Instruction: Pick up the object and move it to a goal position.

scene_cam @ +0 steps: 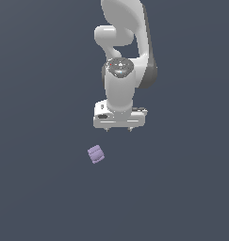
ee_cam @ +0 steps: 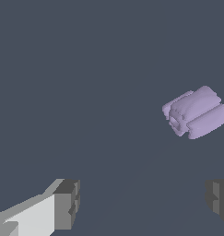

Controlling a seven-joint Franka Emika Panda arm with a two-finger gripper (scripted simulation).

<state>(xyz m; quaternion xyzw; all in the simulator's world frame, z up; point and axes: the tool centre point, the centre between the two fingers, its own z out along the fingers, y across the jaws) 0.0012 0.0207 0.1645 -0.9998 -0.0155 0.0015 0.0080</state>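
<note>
One lilac object below-left of spread gripper, apart

Flat, even, shadowless render lighting

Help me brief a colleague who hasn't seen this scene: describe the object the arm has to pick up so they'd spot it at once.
Find the white robot arm with its open gripper pointing down at the dark grey floor. Just beyond the gripper, toward the exterior view's left, lies the object, untouched. It is a small pale lilac lump with rounded, ridged sides, the only coloured thing there.
</note>
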